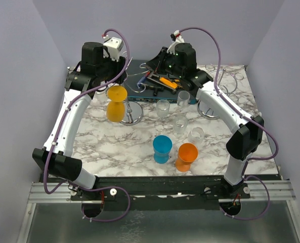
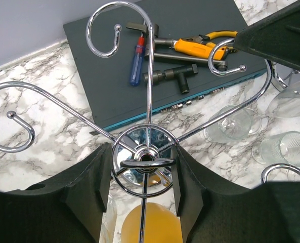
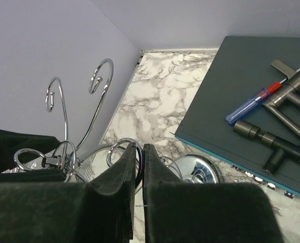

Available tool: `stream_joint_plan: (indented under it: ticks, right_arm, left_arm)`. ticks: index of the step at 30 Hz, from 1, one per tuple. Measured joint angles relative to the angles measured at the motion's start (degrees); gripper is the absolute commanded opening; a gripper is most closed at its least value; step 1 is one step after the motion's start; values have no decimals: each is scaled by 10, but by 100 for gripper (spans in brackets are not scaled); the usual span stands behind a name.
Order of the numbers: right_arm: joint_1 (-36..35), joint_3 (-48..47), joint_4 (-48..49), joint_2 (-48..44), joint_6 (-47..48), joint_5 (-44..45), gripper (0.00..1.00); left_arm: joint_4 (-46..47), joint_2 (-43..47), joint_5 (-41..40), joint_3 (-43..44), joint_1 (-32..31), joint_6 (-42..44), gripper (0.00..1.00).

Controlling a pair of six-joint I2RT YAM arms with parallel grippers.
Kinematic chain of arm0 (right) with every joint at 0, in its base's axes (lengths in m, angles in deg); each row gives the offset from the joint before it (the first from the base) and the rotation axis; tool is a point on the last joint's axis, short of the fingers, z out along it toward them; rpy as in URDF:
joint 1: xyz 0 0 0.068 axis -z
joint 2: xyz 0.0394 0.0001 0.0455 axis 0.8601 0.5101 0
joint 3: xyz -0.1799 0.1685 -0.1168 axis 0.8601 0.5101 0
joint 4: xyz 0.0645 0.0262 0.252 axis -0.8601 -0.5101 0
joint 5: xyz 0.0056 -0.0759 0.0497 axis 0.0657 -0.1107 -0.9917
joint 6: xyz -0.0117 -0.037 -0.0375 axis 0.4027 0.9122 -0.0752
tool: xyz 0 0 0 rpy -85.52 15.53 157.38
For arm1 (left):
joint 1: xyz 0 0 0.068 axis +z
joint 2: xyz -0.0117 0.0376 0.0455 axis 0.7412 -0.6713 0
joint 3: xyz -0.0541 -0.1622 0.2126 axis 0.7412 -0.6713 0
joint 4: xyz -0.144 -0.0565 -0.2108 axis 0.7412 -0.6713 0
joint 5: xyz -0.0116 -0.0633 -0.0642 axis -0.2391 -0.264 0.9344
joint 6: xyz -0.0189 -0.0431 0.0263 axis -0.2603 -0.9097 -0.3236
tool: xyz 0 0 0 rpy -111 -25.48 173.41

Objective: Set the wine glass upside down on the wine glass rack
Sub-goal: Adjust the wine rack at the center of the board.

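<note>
Straddling rack [image 2: 148,158] hub, left claw [image 2: 142,154] half-spread, grip unclear | right claw [image 3: 139,150] shut on hooked rack arm | wine glass [image 1: 116,105] whole only from overhead

Top view: I get soft, even overhead light; table [image 1: 114,152] bright, only faint shadow just beside blue cup [image 1: 162,148]. Left wrist view: rack [image 2: 143,161] sharp, thin white glints along chrome arms, hub mirror-bright. Left fingers [image 2: 91,187] either side of rack hub near black, detail lost, slightly soft. Glasses [image 2: 230,126] right of rack low in contrast, outlines hard for me to trace. Right wrist view: right fingers [image 3: 122,172] blurred in foreground; wall [image 3: 48,45] flat, dim lilac.
</note>
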Motion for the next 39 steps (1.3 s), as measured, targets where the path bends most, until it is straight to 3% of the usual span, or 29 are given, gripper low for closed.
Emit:
stream_joint_plan:
  ticks: [3,6,8,16,17,20,25,30,34,39]
  right_arm:
    - [0,3,0,-2,0,0,0]
    - [0,7,0,-5,0,1,1]
    - [0,11,1,-8,0,1,1]
    - [0,15,0,-13,1,0,1]
    - [0,15,0,-13,1,0,0]
    - [0,16,0,-13,1,0,1]
    - [0,17,1,-13,2,0,1]
    - [0,17,2,-13,3,0,1]
    - [0,17,2,-13,2,0,1]
    - [0,17,2,-13,2,0,1]
  left_arm:
    - [0,0,0,0,-2,1,6]
    - [12,1,8,-1,-3,-9,29]
    - [37,7,16,-1,-5,-18,39]
    - [97,32,32,-4,-10,-39,28]
    - [99,32,32,-5,-10,-39,30]
    - [107,35,32,-16,-10,-42,50]
    - [101,41,28,-42,-10,-42,63]
    - [88,53,7,-53,-10,-40,65]
    - [86,70,0,-67,-10,-43,56]
    - [85,75,0,-82,-10,-52,51]
